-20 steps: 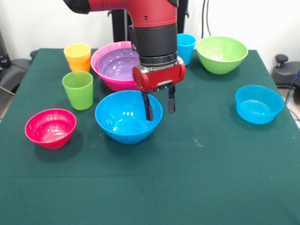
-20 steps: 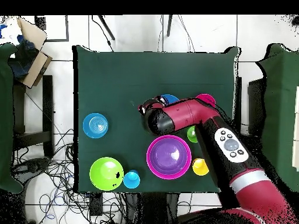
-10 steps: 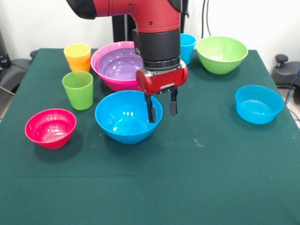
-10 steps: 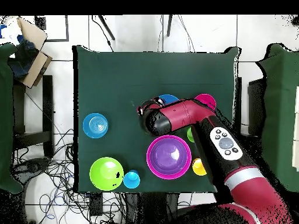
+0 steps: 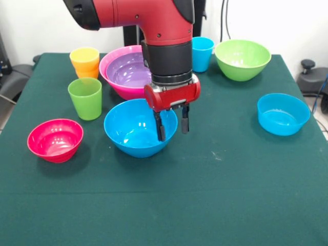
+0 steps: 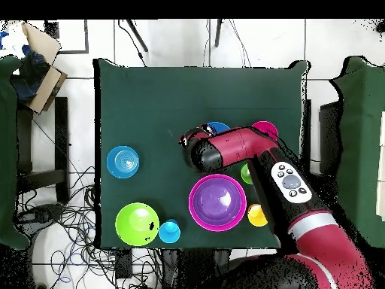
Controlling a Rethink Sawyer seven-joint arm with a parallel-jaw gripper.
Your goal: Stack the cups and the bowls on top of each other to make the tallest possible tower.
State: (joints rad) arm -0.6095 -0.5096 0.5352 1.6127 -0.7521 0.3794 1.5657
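Front view first: the red and black arm (image 5: 164,36) comes straight down over the big blue bowl (image 5: 139,128), wrist vertical. The gripper (image 5: 171,127) has its fingers (image 5: 160,129) parted and holding nothing — one tip dips inside the bowl's right rim, the other hangs just outside it, so they straddle the wall. Behind it the purple bowl (image 5: 128,69) sits nested in the large pink bowl (image 5: 110,72). The yellow cup (image 5: 85,57) is stacked in the orange cup (image 5: 88,73) at far left, with the green cup (image 5: 85,97) nearer and the red-pink bowl (image 5: 55,139) at near left. The blue cup (image 5: 203,53) and light green bowl (image 5: 242,59) are far right, and the light blue bowl (image 5: 283,113) stands alone on the right of the green bench (image 5: 205,205).

Overhead view: the arm hides most of the blue bowl and the fingers entirely — only this view shows the forearm's button pad (image 6: 289,182).

Compared with half a second ago, the gripper has dropped lower.
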